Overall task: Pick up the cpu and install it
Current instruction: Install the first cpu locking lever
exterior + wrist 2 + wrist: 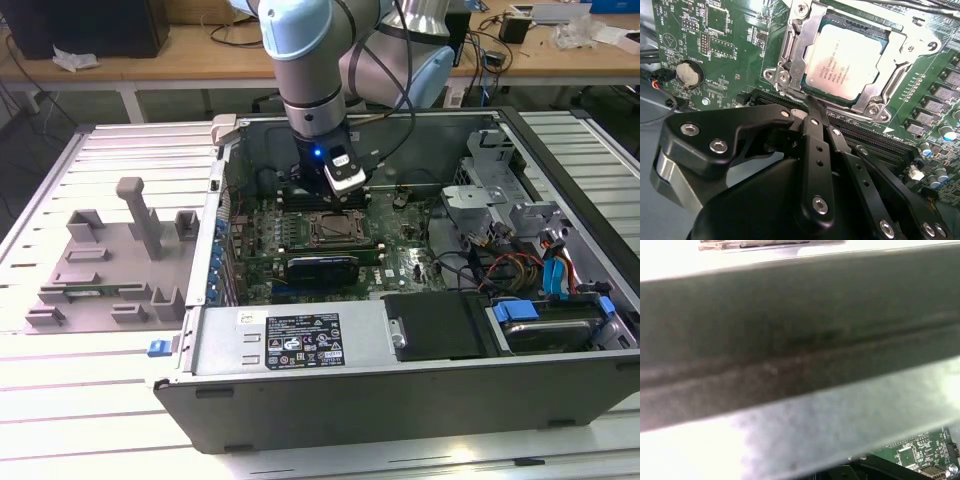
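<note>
While the cpu (pixel 847 62) lies in its socket (pixel 790 47), the clenched claw (pixel 810 104) overhangs memory slots (pixel 880 141).

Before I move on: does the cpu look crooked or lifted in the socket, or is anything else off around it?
Nothing stands out. The cpu lies flat inside the socket frame, its edges parallel to the frame and no corner visibly riding up. The gripper is shut and empty, just beside the frame's edge.

Layout, open case (pixel 400 400).
We found the cpu (pixel 847 62) seated in the socket (pixel 790 50) on the motherboard (pixel 725 55) inside the case; a fixture tray (pixel 100 265) lay outside, at the exterior view's left.
</note>
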Controlling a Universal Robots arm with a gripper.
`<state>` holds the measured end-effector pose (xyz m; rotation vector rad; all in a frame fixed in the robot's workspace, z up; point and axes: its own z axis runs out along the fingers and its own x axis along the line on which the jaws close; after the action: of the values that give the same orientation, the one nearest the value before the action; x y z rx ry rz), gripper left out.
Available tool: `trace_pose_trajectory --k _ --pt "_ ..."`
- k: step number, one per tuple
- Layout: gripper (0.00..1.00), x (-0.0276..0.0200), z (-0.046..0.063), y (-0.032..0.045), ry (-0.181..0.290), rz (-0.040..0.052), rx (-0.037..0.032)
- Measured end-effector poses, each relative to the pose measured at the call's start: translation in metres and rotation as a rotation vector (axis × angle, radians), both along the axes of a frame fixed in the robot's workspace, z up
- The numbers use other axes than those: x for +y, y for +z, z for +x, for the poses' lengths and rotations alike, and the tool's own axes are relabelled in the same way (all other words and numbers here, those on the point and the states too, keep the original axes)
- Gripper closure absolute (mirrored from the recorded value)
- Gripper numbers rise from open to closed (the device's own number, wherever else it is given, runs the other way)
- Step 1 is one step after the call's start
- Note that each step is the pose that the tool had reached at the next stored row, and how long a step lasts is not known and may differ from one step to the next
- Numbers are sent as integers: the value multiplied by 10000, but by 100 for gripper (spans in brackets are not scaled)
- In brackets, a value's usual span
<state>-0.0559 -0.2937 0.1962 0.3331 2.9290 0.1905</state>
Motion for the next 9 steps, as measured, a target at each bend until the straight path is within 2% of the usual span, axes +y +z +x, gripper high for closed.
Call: trace_pose_trajectory --k 9 --pt "89 0 0 70 0 -3 0"
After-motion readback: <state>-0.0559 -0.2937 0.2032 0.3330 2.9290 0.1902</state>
